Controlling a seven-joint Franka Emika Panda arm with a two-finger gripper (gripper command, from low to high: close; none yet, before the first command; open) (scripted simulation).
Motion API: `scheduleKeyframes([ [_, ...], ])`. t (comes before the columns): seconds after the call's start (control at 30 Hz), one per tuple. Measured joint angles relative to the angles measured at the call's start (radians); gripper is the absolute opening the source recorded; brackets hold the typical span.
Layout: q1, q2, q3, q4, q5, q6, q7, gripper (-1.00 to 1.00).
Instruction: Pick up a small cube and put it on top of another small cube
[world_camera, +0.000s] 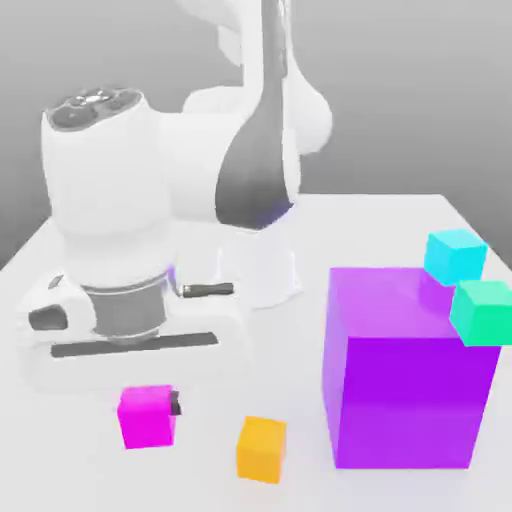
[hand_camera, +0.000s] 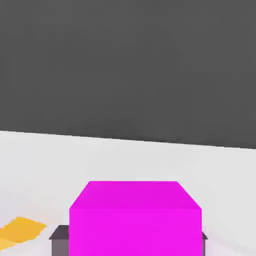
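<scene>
The small magenta-pink cube (world_camera: 146, 416) is held in the air above the table, toward the exterior view's left. My gripper (world_camera: 150, 408) holds it from above, and one dark fingertip (world_camera: 177, 405) shows against the cube's side. In the hand view the cube (hand_camera: 135, 215) stands between my two dark fingers (hand_camera: 59, 239), which press flush against its sides, so the gripper (hand_camera: 132, 239) is shut on it. A small orange cube (world_camera: 262, 448) of like size lies on the table just to the exterior view's right of it, also seen as the orange cube (hand_camera: 20, 232) in the hand view.
A huge purple cube (world_camera: 405, 370) stands at the exterior view's right. A cyan cube (world_camera: 455, 255) and a green cube (world_camera: 482, 312) sit at its upper right edge. The arm's white base (world_camera: 258, 265) rises behind, on the white table (world_camera: 350, 225).
</scene>
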Motion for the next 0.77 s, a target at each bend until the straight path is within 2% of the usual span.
scheduleKeyframes([
  [0.5,0.397,-0.525,0.275,-0.158,0.062,-0.357,-0.068,-1.00],
  [0.63,0.419,-0.503,0.313,-0.247,0.074,-0.245,-0.074,-1.00],
  [0.67,0.419,-0.490,0.318,-0.267,0.077,-0.211,-0.074,1.00],
  [0.77,0.419,-0.490,0.318,-0.267,0.077,-0.211,-0.074,1.00],
])
